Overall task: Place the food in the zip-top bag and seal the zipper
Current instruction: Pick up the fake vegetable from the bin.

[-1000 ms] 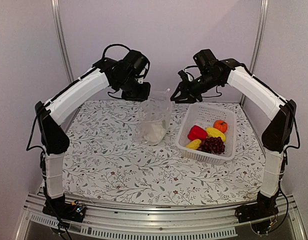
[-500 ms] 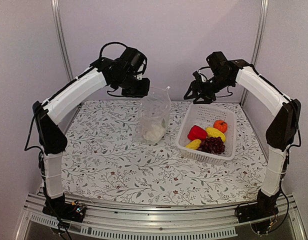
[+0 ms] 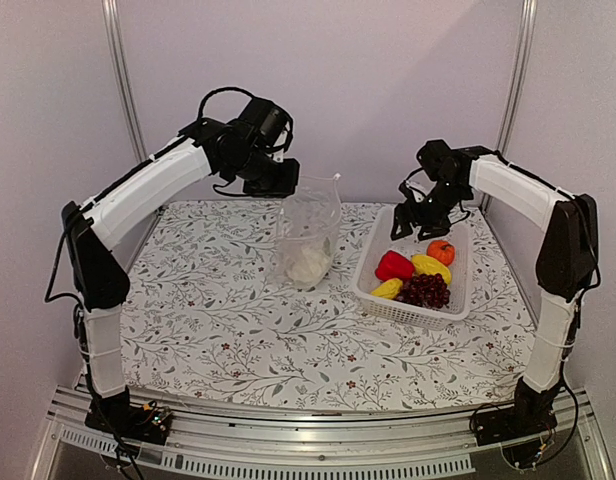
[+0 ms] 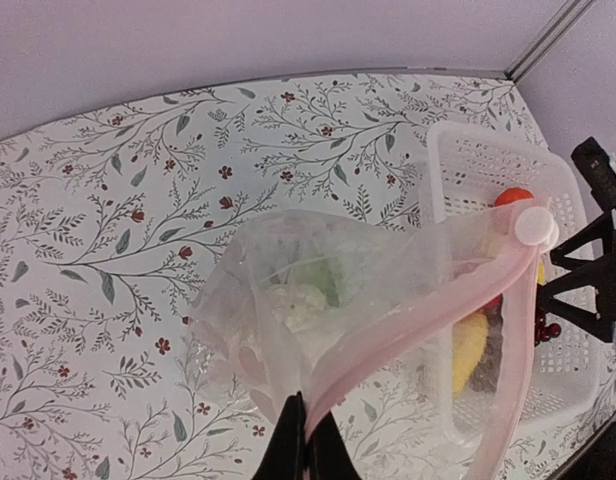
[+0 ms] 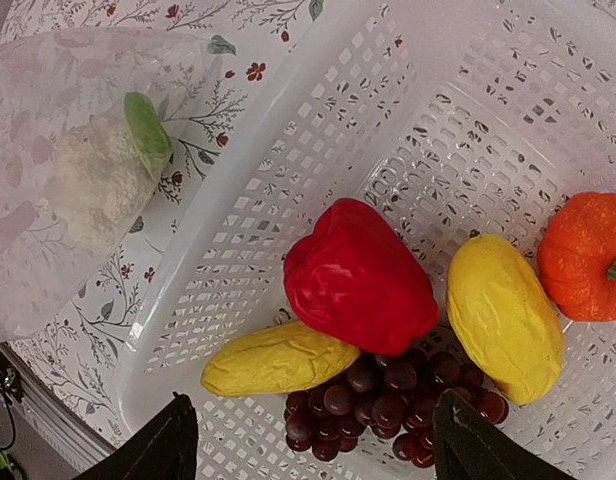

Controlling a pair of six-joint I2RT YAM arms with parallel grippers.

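Note:
My left gripper (image 3: 285, 186) (image 4: 305, 402) is shut on the mouth edge of the zip-top bag (image 3: 310, 228) (image 4: 318, 290), holding it up off the table. The pink zipper (image 4: 428, 325) hangs open, its white slider (image 4: 535, 225) at the far end. A white lumpy piece (image 3: 308, 265) (image 5: 96, 185) lies in the bag's bottom. My right gripper (image 3: 417, 226) (image 5: 313, 400) is open, hovering over the basket above the red pepper (image 3: 393, 265) (image 5: 358, 275), two yellow pieces (image 5: 278, 358) (image 5: 503, 315), the grape bunch (image 3: 424, 291) (image 5: 393, 390) and the orange fruit (image 3: 441, 251) (image 5: 585, 255).
The white perforated basket (image 3: 460, 285) (image 5: 288, 170) stands right of the bag on the flower-patterned table (image 3: 238, 330). A back wall and metal frame posts close in behind both arms.
My right gripper has left the bag's mouth, swung right and down over the basket, and opened wide. The left gripper still holds the bag up, which now hangs straighter.

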